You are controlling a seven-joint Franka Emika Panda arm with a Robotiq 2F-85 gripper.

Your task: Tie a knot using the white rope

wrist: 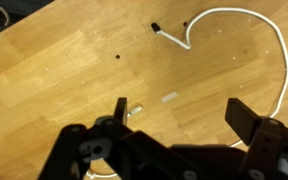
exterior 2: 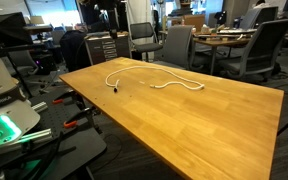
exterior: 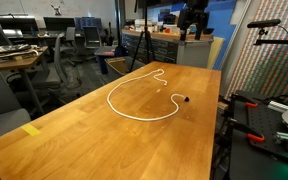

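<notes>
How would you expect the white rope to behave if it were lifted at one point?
Probably floppy: the white rope lies in loose curves flat on the table, so it should drape. Likely light, being thin. Its black tip may trail behind.

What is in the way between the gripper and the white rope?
Nothing visible. The open gripper hangs over the wooden table, and the white rope lies loose on it with no object between them.
</notes>
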